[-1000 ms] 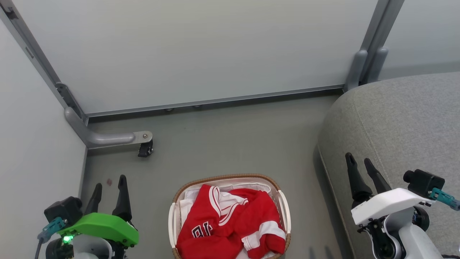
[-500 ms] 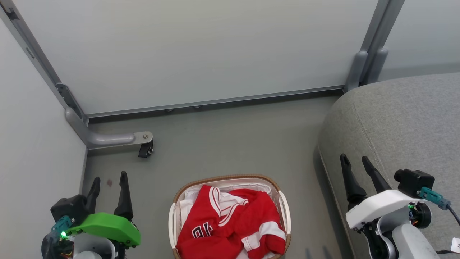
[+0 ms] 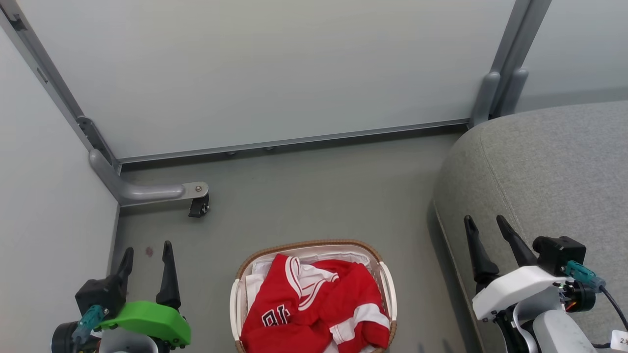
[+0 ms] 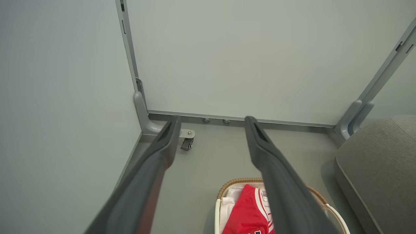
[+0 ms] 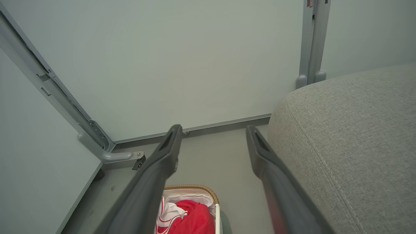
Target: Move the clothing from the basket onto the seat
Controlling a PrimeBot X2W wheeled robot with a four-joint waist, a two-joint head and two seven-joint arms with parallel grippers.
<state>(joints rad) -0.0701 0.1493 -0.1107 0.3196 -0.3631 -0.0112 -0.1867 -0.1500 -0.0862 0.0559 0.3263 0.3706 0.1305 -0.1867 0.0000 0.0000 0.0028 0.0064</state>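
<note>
Red clothing with white stripes and dark lettering lies heaped in the white basket with a brown woven rim, low in the middle of the head view. Both wrist views catch the clothing and the basket too. The grey seat fills the right side. My left gripper hovers open left of the basket, nothing between its fingers. My right gripper stands open and empty above the seat's left edge.
Pale partition panels close off the back and left. A grey panel foot with a small black caster juts onto the grey floor behind the left gripper. A grey post stands at the seat's back corner.
The left gripper has sunk lower in the head view. The right gripper has shifted slightly left and down. The whole picture has drifted down a little. Clothing and basket lie as before.
</note>
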